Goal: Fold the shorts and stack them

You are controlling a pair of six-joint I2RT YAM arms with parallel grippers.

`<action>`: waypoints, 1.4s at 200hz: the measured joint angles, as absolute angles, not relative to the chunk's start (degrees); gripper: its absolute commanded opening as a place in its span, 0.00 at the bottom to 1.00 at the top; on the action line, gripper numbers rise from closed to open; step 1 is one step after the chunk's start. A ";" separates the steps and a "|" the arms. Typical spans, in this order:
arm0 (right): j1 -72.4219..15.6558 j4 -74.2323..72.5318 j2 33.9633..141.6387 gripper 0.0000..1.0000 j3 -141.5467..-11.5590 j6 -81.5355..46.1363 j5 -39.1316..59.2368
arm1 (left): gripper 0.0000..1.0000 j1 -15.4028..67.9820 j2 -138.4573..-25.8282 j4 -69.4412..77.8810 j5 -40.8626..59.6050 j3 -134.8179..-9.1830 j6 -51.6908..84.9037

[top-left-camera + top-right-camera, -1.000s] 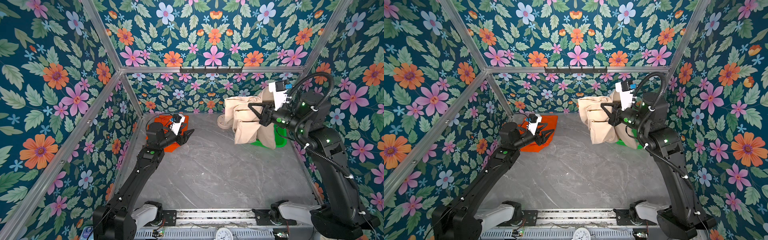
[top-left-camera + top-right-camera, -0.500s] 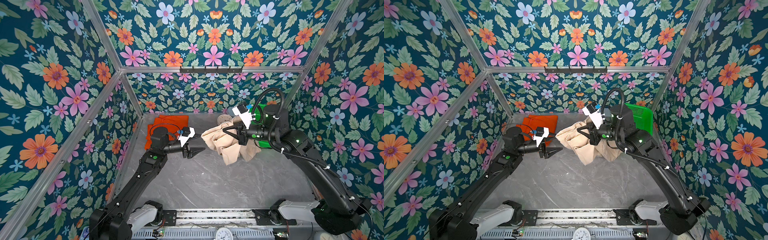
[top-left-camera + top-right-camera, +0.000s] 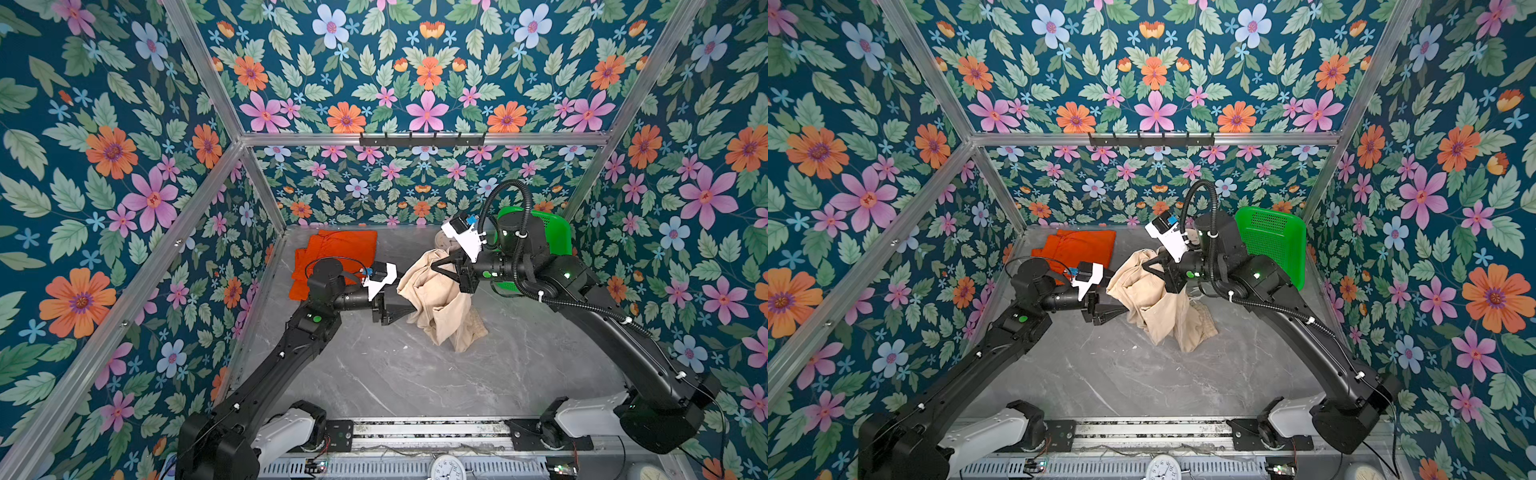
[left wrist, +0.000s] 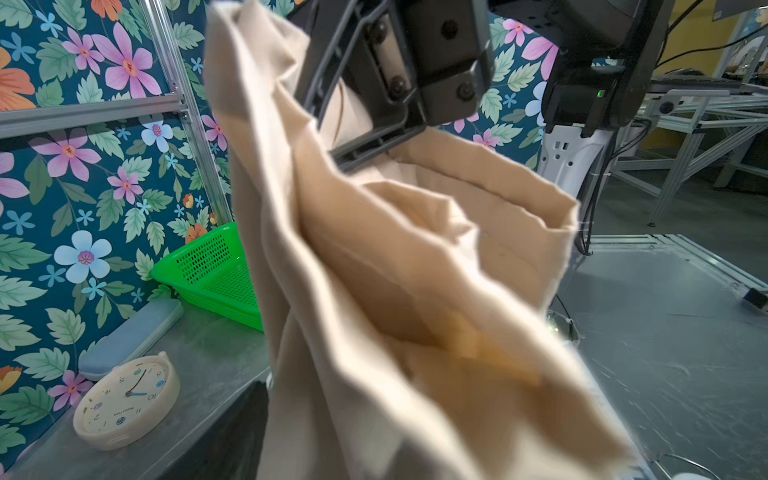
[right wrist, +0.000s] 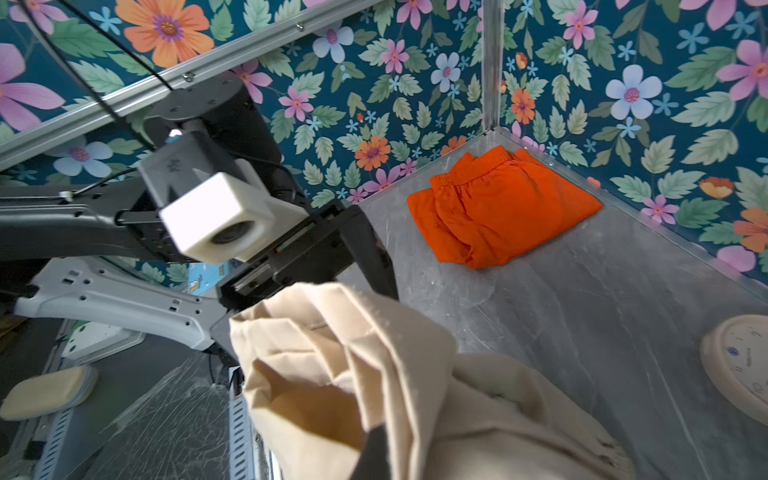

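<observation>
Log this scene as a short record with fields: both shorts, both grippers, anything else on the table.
orange shorts: folded, lying flat in the far left corner of the table
beige shorts: unfolded, hanging bunched, lower end on the table
right gripper: shut on the beige shorts' top
left gripper: open, at the beige shorts' edge, no grip seen
basket: green, far right corner
clock: round, face up near the back wall
stack: not yet made
</observation>
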State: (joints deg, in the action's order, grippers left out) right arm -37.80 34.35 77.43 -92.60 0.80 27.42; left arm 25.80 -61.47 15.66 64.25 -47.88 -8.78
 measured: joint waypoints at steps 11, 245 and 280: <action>-37.80 34.33 77.41 0.00 -92.23 0.80 25.26 | 0.78 25.80 -60.45 14.92 64.40 -47.57 -9.34; -37.41 29.45 61.65 0.65 -63.40 -7.73 5.96 | 0.00 25.85 -60.07 1.54 25.12 -55.24 -10.41; -37.43 33.36 60.75 0.67 -62.94 -12.21 -2.31 | 0.00 25.80 -60.14 -1.85 17.54 -55.40 -9.41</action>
